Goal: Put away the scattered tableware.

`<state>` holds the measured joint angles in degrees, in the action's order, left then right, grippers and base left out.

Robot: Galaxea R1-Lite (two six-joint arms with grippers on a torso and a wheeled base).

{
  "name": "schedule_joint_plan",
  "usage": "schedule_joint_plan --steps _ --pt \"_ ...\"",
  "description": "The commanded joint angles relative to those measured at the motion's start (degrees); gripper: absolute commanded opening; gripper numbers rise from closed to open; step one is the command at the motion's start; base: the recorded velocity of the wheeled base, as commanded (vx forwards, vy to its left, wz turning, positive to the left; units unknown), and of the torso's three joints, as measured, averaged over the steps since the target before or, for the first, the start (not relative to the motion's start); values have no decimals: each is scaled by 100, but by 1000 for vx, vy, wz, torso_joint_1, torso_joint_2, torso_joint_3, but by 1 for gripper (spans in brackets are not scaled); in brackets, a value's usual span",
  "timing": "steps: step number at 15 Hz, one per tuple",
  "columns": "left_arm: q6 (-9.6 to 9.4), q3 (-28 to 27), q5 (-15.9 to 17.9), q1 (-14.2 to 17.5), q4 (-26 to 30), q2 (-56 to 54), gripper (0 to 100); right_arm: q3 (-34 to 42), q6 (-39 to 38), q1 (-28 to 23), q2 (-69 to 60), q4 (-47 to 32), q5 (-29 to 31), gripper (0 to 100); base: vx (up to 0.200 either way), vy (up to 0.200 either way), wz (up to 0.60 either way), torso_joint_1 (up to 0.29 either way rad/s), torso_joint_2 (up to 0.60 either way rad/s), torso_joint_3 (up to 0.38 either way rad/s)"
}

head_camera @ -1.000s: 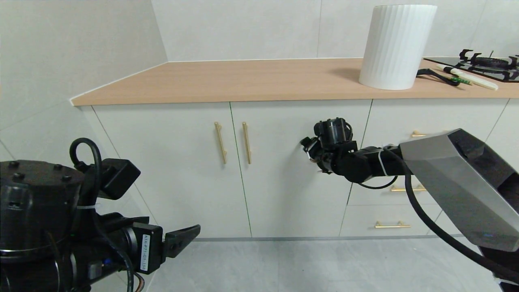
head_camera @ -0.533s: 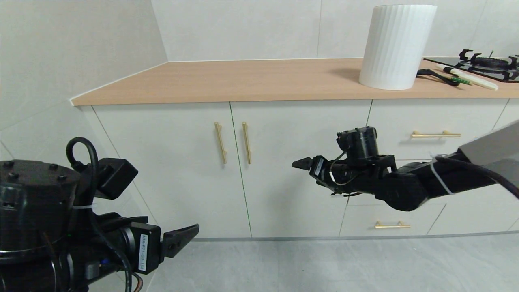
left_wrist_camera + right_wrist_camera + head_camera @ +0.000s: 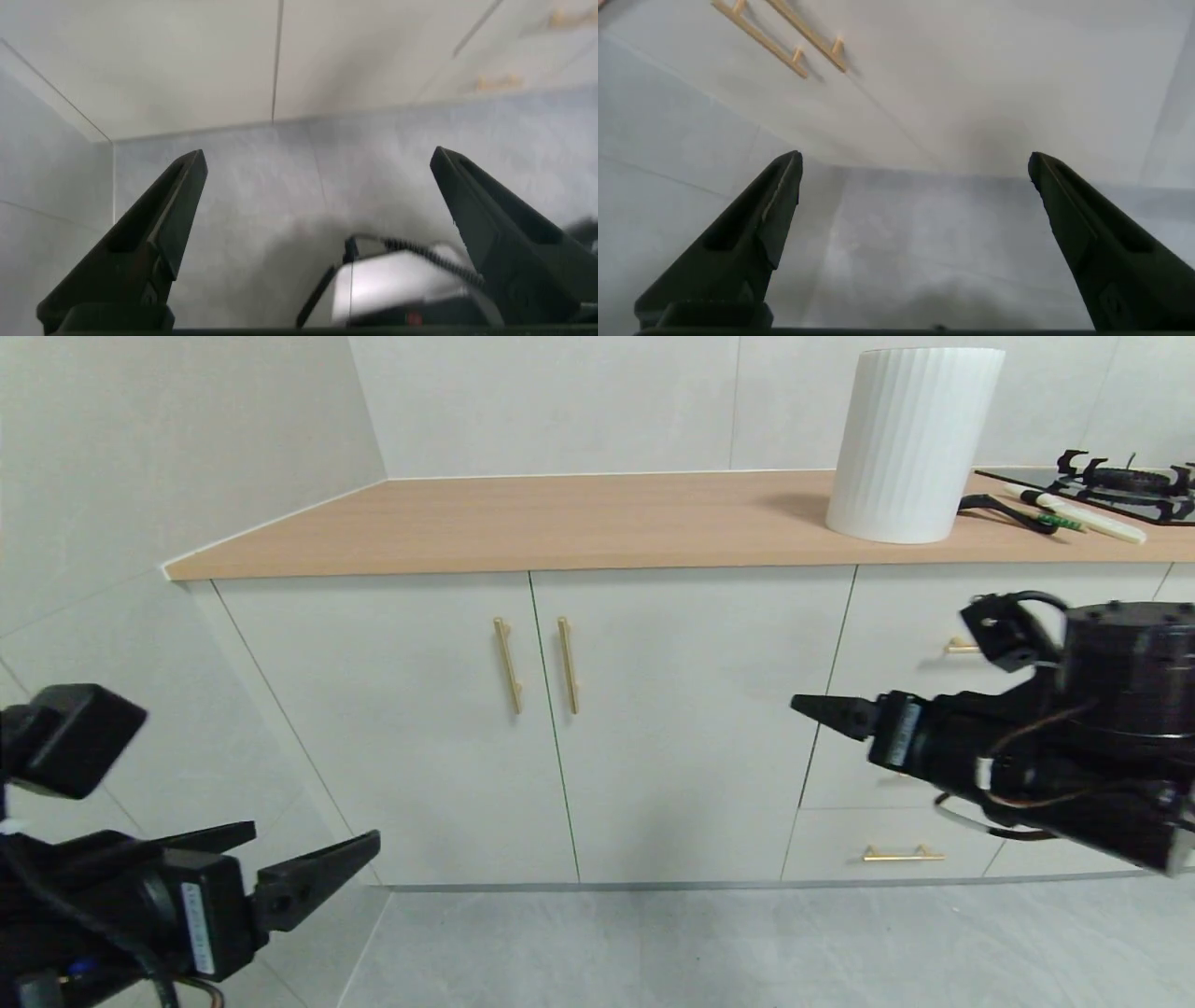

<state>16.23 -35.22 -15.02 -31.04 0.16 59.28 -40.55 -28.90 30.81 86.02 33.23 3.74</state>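
Scattered utensils lie on the wooden countertop [image 3: 560, 523] at the far right: a black-handled one [image 3: 1008, 509], a green one [image 3: 1060, 521] and a long white one [image 3: 1088, 518]. A tall white ribbed container [image 3: 910, 443] stands beside them. My left gripper [image 3: 316, 832] hangs low at the left, in front of the cabinets, open and holding nothing [image 3: 318, 159]. My right gripper [image 3: 822, 709] is at the right, level with the drawers and pointing left. It is open and holds nothing [image 3: 912, 159].
White cabinet doors with two upright gold handles [image 3: 509, 665] [image 3: 785, 37] sit below the counter, shut. Drawers with gold handles [image 3: 901, 852] are at the right. A black gas hob [image 3: 1120, 481] is at the far right. Grey tiled floor [image 3: 653, 943] lies below.
My right arm has drawn back to the right, away from the cabinet front, and its gripper now points left. My left arm has moved slightly up and to the left.
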Motion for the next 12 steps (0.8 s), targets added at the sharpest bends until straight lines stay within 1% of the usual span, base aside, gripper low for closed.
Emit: schedule_joint_plan --steps 1,2,3,4,5,6,7,8,9,10,11,12 --pt "-260 279 17 423 19 -1481 100 1479 596 -303 -2950 -36 329 100 0 0 0 0 0 0" --pt "-462 463 34 643 19 -2008 100 1708 913 -558 -3653 -177 355 100 0 0 0 0 0 0" --pt "-594 578 69 731 19 -2369 100 1849 1212 -831 -4225 -449 355 100 0 0 0 0 0 0" --pt "-744 701 157 950 28 -2808 100 1928 1546 -1208 -4989 -950 346 100 0 0 0 0 0 0" --pt "-805 736 184 1065 28 -2958 100 1919 1634 -1296 -5315 -1205 338 100 0 0 0 0 0 0" --pt "-884 780 219 1258 54 -3362 100 1849 1818 -1499 -6053 -1820 346 100 0 0 0 0 0 0" --pt "-928 780 219 1416 134 -3687 100 1769 2073 -1833 -6571 -2242 346 100 0 0 0 0 0 0" --pt "-963 771 219 1592 213 -3933 100 1725 2389 -2202 -7028 -2559 346 100 0 0 0 0 0 0" --pt "-999 771 219 1759 292 -4214 100 1699 2671 -2457 -7450 -2778 303 100 0 0 0 0 0 0" --pt "-1122 762 227 1900 345 -4504 100 1655 2873 -2615 -7784 -2963 276 100 0 0 0 0 0 0" --pt "-1333 780 298 2084 397 -4874 100 1646 3040 -2764 -8153 -3244 250 100 0 0 0 0 0 0" --pt "-1447 788 412 2198 494 -5120 100 1664 3093 -2949 -8294 -3341 223 100 0 0 0 0 0 0"
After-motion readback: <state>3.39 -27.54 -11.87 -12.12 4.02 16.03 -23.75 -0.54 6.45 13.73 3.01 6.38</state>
